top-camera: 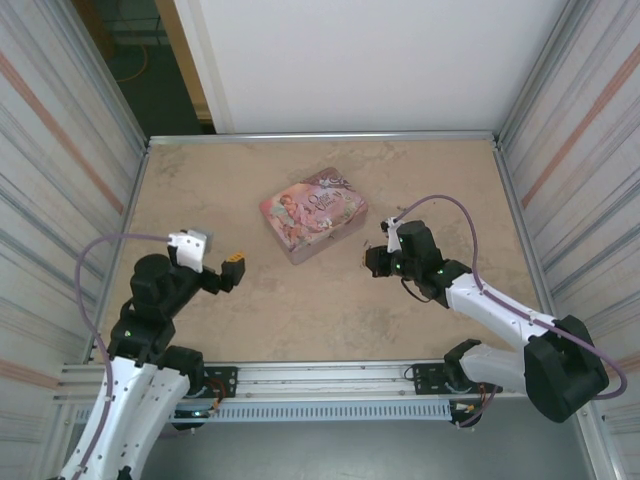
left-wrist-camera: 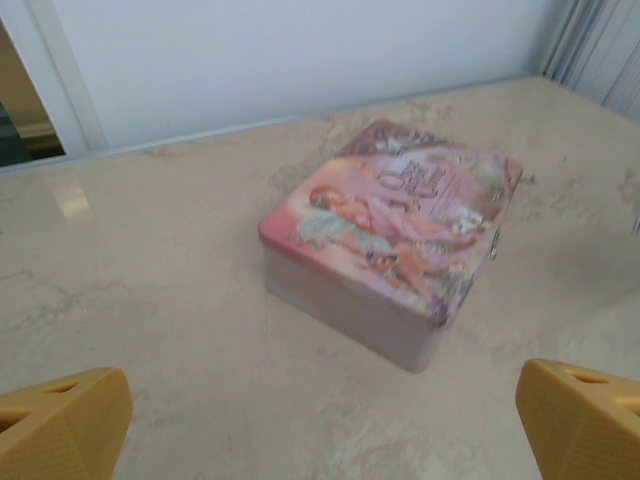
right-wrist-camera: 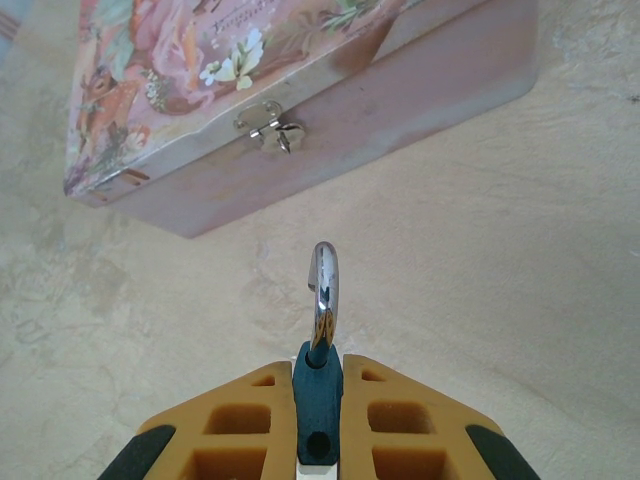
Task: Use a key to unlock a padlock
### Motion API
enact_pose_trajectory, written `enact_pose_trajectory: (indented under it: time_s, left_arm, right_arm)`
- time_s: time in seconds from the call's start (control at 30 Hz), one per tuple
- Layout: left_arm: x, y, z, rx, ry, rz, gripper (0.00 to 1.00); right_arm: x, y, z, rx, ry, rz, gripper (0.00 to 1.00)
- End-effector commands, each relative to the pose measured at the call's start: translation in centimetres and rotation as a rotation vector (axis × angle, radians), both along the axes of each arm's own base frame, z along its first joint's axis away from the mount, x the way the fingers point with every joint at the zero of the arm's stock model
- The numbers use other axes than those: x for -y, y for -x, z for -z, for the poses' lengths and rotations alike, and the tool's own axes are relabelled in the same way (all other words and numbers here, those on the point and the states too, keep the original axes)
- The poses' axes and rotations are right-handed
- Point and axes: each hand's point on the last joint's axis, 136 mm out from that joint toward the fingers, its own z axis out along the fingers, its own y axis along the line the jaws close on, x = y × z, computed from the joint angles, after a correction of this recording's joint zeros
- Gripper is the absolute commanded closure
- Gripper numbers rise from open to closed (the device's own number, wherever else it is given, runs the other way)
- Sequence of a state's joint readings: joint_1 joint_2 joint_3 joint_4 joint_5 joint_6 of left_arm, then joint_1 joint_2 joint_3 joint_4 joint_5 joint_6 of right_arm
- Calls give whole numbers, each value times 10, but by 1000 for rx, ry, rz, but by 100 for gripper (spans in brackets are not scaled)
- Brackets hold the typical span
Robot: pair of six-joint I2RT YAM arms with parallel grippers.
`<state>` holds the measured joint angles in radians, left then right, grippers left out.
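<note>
- Left gripper (top-camera: pixel 228 270): near left of the table (top-camera: pixel 300 330), raised off it. Fingers (left-wrist-camera: pixel 60 425) are wide apart with nothing between them. The wrist view looks right and far, toward the tin (top-camera: pixel 313 213).
- Judgement: this arm is free, so it should carry the key. I cannot tell where the key lies, and it has to be found first. Grip it by the head with the blade sticking out past the pads, so nothing blocks the insertion.
- Tin: centre, far half of the table, lid down. Its latch (right-wrist-camera: pixel 275 130) is on the side facing right. The tin is apart from both grippers and no part of this step, so leave it alone.
- Padlock (right-wrist-camera: pixel 317 400): off the table, just right of the tin and not touching it. The right gripper (top-camera: pixel 374 262) has its pads clamped on the teal body. The shackle (right-wrist-camera: pixel 323 290) points away from the gripper toward the latch and looks open.
- A dark round hole shows on the body's edge nearest the wrist. It may be the keyhole, but I cannot tell.
- Judgement: keep the right clamp firm and motionless, and turn the wrist so the keyhole faces left. Bring the key along the hole's axis, slowly. Twist only once it is fully seated.
- Risk: the body is small and may pivot between the pads under the twisting force.
</note>
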<state>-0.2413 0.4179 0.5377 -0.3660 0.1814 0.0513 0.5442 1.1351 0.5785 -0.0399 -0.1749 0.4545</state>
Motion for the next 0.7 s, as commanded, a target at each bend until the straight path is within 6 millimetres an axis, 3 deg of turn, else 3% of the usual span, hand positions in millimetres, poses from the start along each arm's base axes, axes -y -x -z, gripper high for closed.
enact_pose_trajectory:
  time_s: [0.0,0.33,0.67]
  left_arm:
    - [-3,-1,-2,87,-57,8,1]
    - [-4,1,11,55,-112,19,1]
    - [0,3,19,28,-122,50,1]
  right_arm:
    - [-2,-4,-18,43,12,-13,100]
    - [-9,-3,-17,13,2,-18,100]
    - [-20,6,-29,-10,-45,-74,100]
